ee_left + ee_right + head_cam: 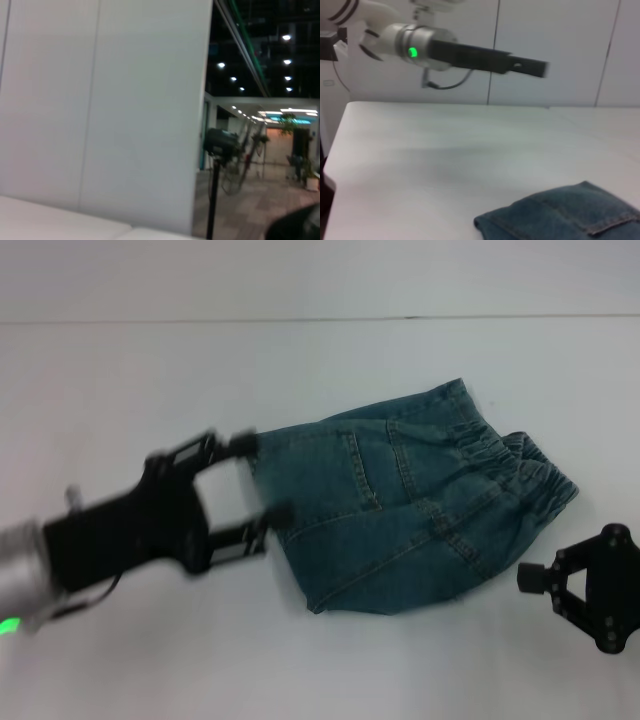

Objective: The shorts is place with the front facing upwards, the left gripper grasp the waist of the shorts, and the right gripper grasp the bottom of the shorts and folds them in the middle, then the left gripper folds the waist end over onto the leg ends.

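Observation:
The blue denim shorts (410,510) lie folded in a rough bundle at the table's middle, their gathered elastic waist (525,472) toward the right. My left gripper (262,478) is open at the bundle's left edge, one finger by the upper corner and one by the lower side; nothing is gripped. It looks blurred. My right gripper (530,578) is held above the table just right of the shorts, its fingertips together and holding nothing. The right wrist view shows a corner of the shorts (560,215) and the left arm (470,55) above the table. The left wrist view shows no shorts.
The white table (150,640) spreads around the shorts, with its far edge (300,320) against a pale wall. The left wrist view shows a white wall panel (100,110) and a dark hall with a stand fan (220,145).

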`<state>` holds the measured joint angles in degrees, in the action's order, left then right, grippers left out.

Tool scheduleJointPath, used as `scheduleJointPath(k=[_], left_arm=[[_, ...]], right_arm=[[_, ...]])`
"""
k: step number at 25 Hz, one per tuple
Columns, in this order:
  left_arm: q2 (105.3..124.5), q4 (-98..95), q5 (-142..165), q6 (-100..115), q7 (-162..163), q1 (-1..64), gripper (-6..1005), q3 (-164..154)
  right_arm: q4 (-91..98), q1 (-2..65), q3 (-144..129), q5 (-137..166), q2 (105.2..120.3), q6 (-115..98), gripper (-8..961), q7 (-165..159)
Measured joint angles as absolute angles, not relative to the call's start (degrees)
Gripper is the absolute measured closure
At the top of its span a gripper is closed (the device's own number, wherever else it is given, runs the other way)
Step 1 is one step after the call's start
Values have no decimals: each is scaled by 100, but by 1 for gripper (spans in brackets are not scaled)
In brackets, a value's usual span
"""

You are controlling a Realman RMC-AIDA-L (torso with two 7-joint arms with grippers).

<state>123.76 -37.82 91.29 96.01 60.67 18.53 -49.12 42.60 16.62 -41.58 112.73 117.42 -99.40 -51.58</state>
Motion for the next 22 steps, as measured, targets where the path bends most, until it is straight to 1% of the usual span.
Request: scheduleJointPath(k=[2,8,14,22], left_arm=[[12379,-3736,9584,9848,5822,1669,163,-4629],[12409,-3586,10660,9995,5584,1257,147,-4093],[12412,-3331,10900,10347,4928,923,141,-3413],[12431,-3146,10930,10369,4745,814,141,-2906]], right_arm=[[4334,1657,-4168,11420,11776,-9961,940,-5283],[4402,1651,-4175,11736,11872,-10225,870,-5277],[4455,1560,-4098,11711,11963,-10306,639,-5160],[4275,1455,-3575,11698,12004,-10365,390,-4410]])
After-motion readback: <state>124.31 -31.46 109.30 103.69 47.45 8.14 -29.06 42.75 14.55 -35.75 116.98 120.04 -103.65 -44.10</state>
